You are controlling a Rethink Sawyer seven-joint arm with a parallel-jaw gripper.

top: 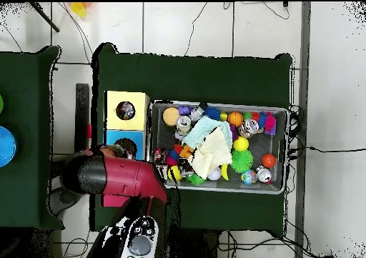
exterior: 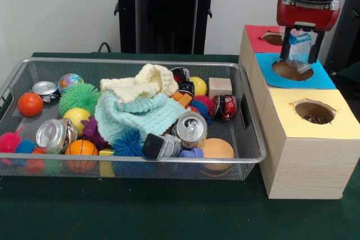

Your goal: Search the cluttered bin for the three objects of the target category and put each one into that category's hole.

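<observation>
My gripper [exterior: 300, 55] hangs right over the round hole [exterior: 292, 70] of the blue-topped box [exterior: 325, 77]. It is shut on the light-blue and white packet [exterior: 299, 45], which hangs between the fingers just above the hole. The silver wire mesh bin [exterior: 140, 62] lies to the left, full of clutter; it also shows in the overhead view [top: 287, 149]. No white wrapper with multicolour dots shows in either view. In the overhead view the red arm [top: 118, 176] covers the gripper beside the blue box [top: 114, 136].
A mint waffle cloth [exterior: 140, 117] and a cream waffle cloth [exterior: 143, 84] lie heaped in the bin's middle among balls, cans [exterior: 191, 128] and toys. A red-topped box [exterior: 256, 37] stands behind the blue one and a yellow-topped box [exterior: 337, 122] in front.
</observation>
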